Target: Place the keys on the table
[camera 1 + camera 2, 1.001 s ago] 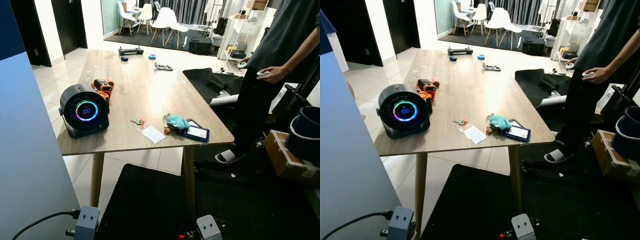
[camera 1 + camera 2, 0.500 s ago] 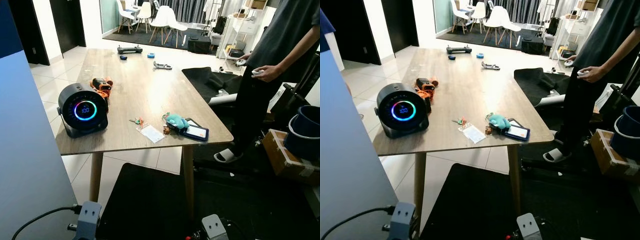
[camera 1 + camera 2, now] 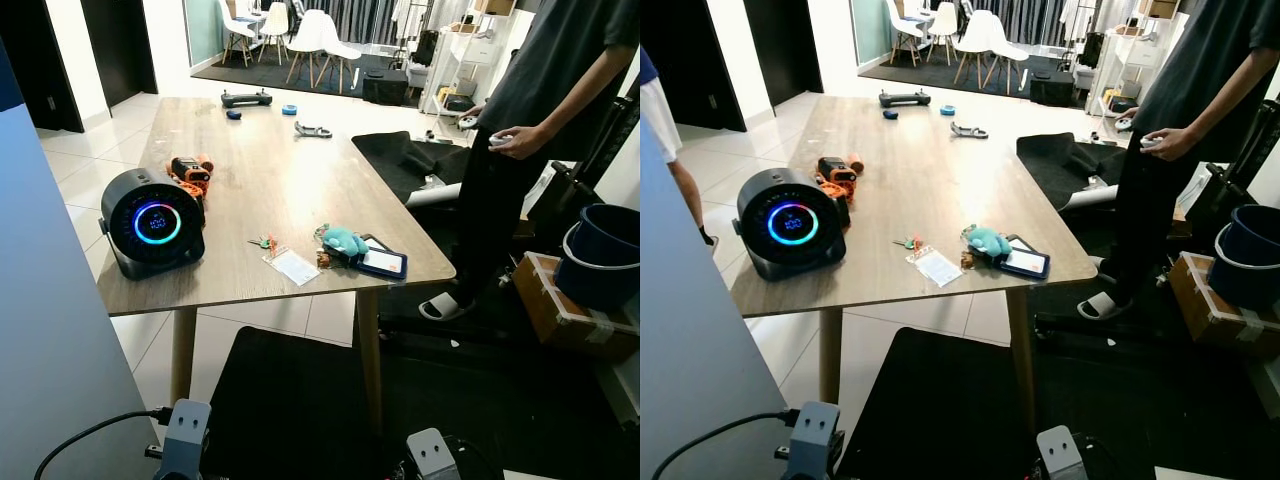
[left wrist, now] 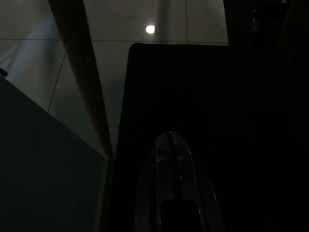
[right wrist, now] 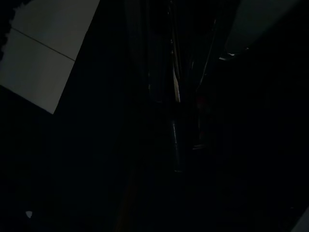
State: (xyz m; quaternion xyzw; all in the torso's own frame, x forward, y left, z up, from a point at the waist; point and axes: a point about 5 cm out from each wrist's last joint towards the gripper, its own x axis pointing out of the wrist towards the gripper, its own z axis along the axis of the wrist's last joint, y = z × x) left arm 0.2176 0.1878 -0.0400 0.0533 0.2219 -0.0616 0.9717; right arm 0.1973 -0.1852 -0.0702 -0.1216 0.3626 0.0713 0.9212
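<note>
The keys (image 3: 264, 242) are seen lying on the surface (image 3: 270, 180), near its front edge, between the round speaker (image 3: 147, 221) and a teal plush (image 3: 343, 241). The left gripper (image 4: 170, 140) is held low with fingers together; the right gripper's state cannot be told.

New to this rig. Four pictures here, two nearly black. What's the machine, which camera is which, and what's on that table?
It's a walking humanoid with two arms. The two bright pictures come from its head camera, looking down at a wooden table. On it: a round black speaker, keys, a small plastic bag, a teal plush beside a blue-framed card holder, and an orange gadget. A person stands on the robot's right. The dark pictures are wrist cameras; the left gripper hangs shut above the floor.
</note>
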